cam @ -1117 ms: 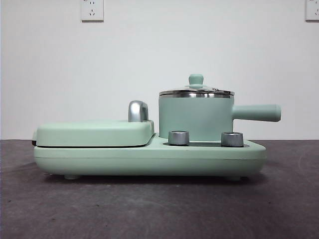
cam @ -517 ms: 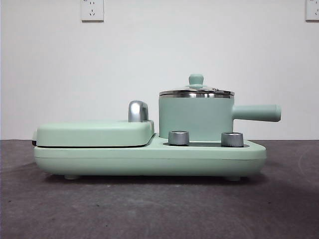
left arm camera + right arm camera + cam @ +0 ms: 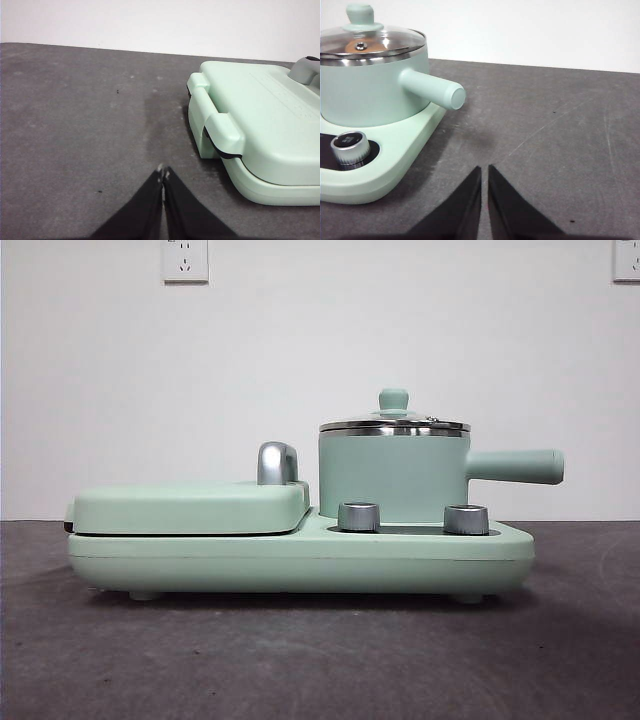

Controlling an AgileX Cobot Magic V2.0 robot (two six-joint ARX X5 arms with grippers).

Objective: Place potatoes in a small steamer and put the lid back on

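While both the left gripper (image 3: 163,172) and right gripper (image 3: 484,170) rest clenched and empty, the lid (image 3: 394,425) sits on the small steamer (image 3: 392,480), potato (image 3: 355,46) inside; glass seems fragile, so grasp its knob (image 3: 393,400) at twelve o'clock

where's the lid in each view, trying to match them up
Front view: the lid sits on the steamer, right of centre, knob up.
Left wrist view: not in it; only the grill plate shows.
Right wrist view: the lid is at the upper left, on the steamer, with something orange-brown under the glass.
Shared landmark: the steamer's handle, seen in the front and right wrist views.
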